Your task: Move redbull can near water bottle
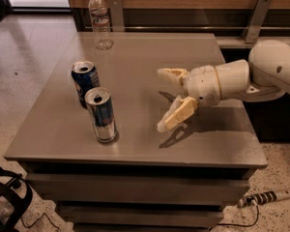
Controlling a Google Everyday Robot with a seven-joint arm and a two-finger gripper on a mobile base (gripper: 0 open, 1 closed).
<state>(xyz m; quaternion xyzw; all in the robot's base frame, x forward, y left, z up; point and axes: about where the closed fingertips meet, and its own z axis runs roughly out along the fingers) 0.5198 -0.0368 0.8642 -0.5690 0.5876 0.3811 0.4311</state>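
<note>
The redbull can [101, 115], slim, silver and blue with an open silver top, stands upright near the front left of the grey table [140, 71]. The water bottle [100, 21], clear with a white cap, stands at the table's far left edge. My gripper [160, 99] is open and empty, its cream fingers [176, 114] spread and pointing left, hovering just above the tabletop to the right of the redbull can, about a can's height away from it.
A shorter dark blue can [84, 82] stands just behind and left of the redbull can, almost touching it. A wooden wall with metal brackets [255, 18] runs behind the table. Black cables [7, 197] lie on the floor at bottom left.
</note>
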